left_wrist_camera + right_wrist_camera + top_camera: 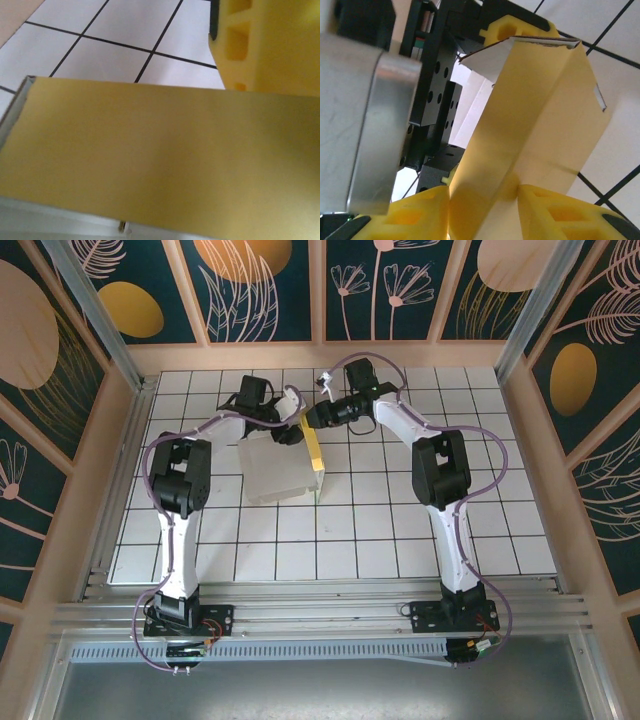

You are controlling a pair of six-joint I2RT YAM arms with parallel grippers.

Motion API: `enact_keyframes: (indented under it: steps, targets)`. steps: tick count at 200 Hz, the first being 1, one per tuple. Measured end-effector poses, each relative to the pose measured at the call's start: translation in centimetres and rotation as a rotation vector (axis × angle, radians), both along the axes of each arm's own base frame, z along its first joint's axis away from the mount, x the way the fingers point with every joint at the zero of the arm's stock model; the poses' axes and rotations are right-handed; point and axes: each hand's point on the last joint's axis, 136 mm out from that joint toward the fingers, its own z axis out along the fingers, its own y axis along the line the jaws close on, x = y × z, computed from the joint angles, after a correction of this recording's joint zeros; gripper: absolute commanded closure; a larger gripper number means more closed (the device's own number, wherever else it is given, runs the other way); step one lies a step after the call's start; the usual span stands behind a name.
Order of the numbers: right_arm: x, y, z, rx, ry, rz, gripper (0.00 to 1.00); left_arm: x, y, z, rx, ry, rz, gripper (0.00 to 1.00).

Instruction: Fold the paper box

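**Right gripper straddles the raised flap; left jaws wide open**

The paper box (pixel 280 472) lies on the white tiled table (pixel 400 540), a little left of centre and between the 2 arms. Its broad pale panel rests flat on the tiles. Along its right edge a long yellow flap (pixel 314 452) stands up nearly vertical.

The right gripper (pixel 514 192) has its open fingers around that flap but has not closed on it yet. In the right wrist view its 2 yellow fingers (pixel 560 212) stand part open on either side of the card, and the flap rises away from them with a lengthwise crease in it.

The left gripper (pixel 290 430) sits at the far end of the same flap, just beside the right one. The left wrist view shows 1 yellow finger (pixel 250 45) behind a wide yellow face of card. Its partner is hidden in that view, but these jaws stand wide open and hold nothing.

Judging by how the flap creases and holds its shape, the card is light, thin and fairly stiff. It should bend cleanly along scored lines and buckle if pushed anywhere else. The surface looks smooth, so a loose pinch could slip, and the flat panel could slide on the tiles if it is dragged sideways.

The safest hold looks to be near a flap's free edge, gripped across the sheet and close to a score line. The other gripper would then press down on the flat panel to keep it in place.
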Motion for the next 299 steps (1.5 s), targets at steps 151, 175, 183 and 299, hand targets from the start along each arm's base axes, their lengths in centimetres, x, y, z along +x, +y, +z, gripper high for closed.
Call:
enact_keyframes:
  steps: [151,175,183,299]
  targets:
    - [-1.5,-1.0,-3.3,-0.094,0.023,0.013,0.55,-4.9,4.2,9.0,-0.051,-0.124,0.199,0.22]
    - [-1.8,-1.8,-4.3,-0.126,0.012,-0.032,0.52,-5.1,5.1,9.7,-0.095,-0.086,0.264,0.24]
    - [-2.2,-2.1,-4.4,-0.130,0.005,-0.044,0.51,-5.2,5.5,9.7,-0.100,-0.075,0.293,0.26]
    - [-8.5,0.4,-7.4,-0.233,-0.041,-0.143,0.41,-2.9,12.8,7.1,-0.067,0.149,0.690,0.30]
